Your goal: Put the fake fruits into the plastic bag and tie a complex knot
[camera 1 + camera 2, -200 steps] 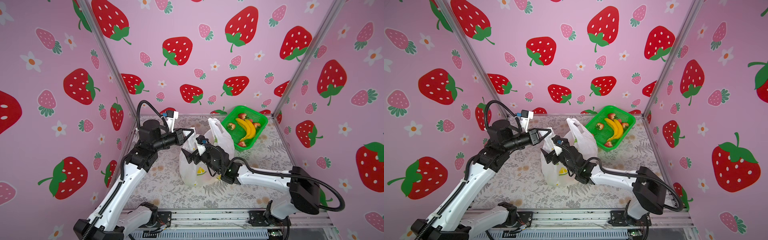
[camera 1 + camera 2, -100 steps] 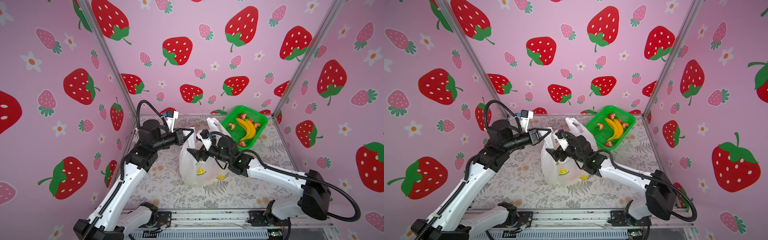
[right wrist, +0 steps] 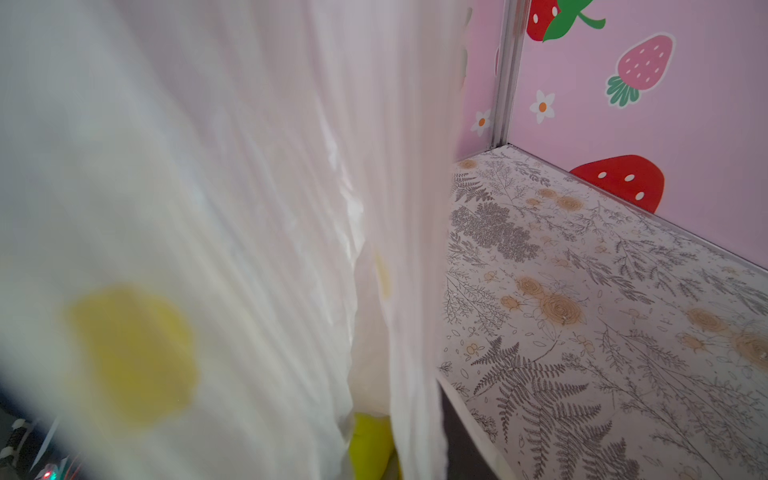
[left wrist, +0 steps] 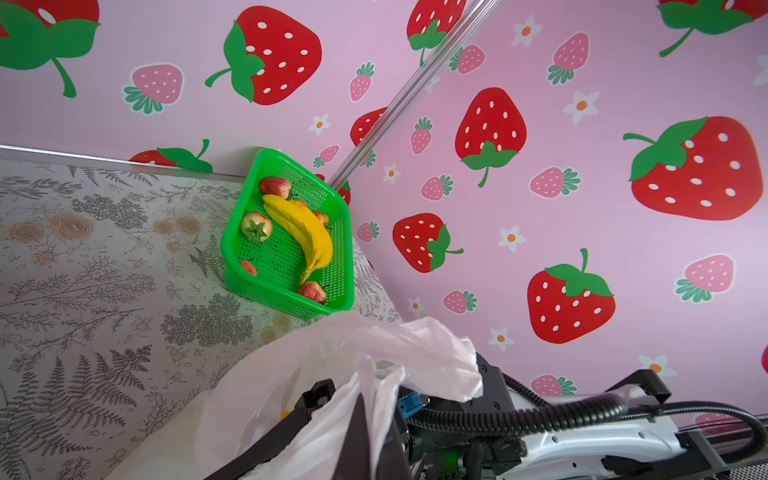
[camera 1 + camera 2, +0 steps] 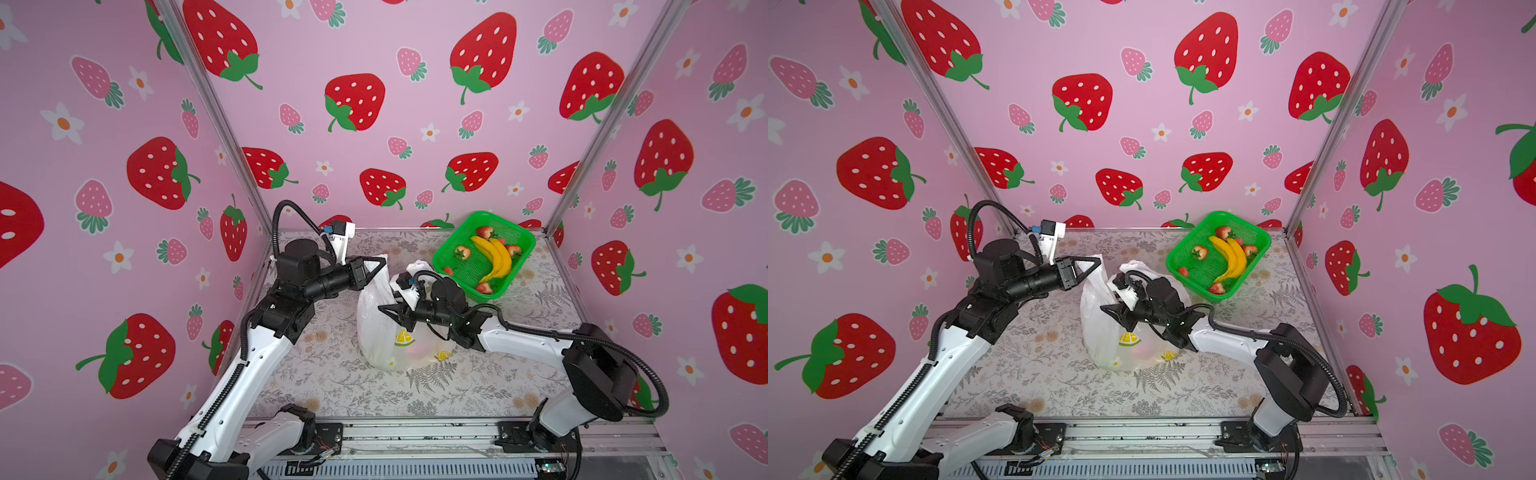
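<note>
The plastic bag [image 5: 380,332] stands upright mid-table, white and translucent with lemon-slice prints. My left gripper [image 5: 383,261] is shut on one bag handle [image 4: 374,374] and holds it up. My right gripper [image 5: 381,308] presses into the bag's side below its mouth. Bag film fills the right wrist view, so how wide its jaws stand is unclear. A yellow-green fruit [image 3: 370,446] shows between folds there. Yellow bananas [image 5: 495,259] and red strawberries [image 5: 462,252] lie in the green basket [image 5: 514,270]. No knot shows.
The green mesh basket [image 5: 1250,266] sits at the table's back right corner, against the pink walls. The bag's second handle [image 5: 417,266] sticks up loose beside the right wrist. Both arm bases stand on the rail at the front edge.
The right wrist has turned and its gripper has dropped from the bag's mouth to the bag's side, with its jaws narrowing. The left gripper still holds the handle in place.
</note>
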Robot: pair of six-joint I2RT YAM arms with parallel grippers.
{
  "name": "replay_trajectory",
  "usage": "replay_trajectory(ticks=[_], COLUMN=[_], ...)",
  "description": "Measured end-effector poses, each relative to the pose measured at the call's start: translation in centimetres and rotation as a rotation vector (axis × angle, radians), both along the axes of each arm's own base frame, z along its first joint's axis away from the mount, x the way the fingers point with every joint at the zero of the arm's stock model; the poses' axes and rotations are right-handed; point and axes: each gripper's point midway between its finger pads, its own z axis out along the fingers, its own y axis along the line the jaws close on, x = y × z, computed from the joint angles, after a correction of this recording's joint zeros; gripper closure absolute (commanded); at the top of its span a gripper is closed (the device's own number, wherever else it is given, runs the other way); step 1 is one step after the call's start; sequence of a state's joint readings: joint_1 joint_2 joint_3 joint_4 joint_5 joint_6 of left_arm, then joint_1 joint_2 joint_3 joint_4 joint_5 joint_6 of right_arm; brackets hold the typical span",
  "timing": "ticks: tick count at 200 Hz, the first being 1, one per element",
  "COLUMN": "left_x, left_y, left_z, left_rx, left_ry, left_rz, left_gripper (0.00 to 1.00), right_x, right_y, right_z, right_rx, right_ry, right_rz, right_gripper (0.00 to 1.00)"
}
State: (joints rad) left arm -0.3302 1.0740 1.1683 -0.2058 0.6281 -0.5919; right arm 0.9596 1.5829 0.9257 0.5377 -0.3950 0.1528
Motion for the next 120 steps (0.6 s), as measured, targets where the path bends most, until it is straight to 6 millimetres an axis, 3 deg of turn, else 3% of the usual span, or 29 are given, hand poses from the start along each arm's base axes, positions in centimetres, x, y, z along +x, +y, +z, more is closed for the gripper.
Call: replay_trajectory(ticks=[8,40,59,120], left_x=[0.1,0.1,0.2,0.9], left_y=[0.1,0.1,0.1,0.7], left_z=[0.0,0.2,0.4,0.3], left_rx=[0.000,-0.008,-0.014,-0.039], left_ry=[-0.001,-0.005,-0.009,0.039], left_rz=[0.002,0.006,0.008,0.072], left_gripper=[1.00,1.00,1.00,1.00], right_x=[-0.1,-0.2,0.0,-0.3], right_y=[0.0,-0.4,-0.7,0.4], right_z=[0.2,1.1,2.2,5.5], right_rx=[0.004,0.012,0.032,0.112], right_ry=[0.002,0.001,-0.004,-0.072], right_rz=[0.003,-0.004,-0.040,-0.268], right_gripper=[0.62,0.32,0.20,0.15])
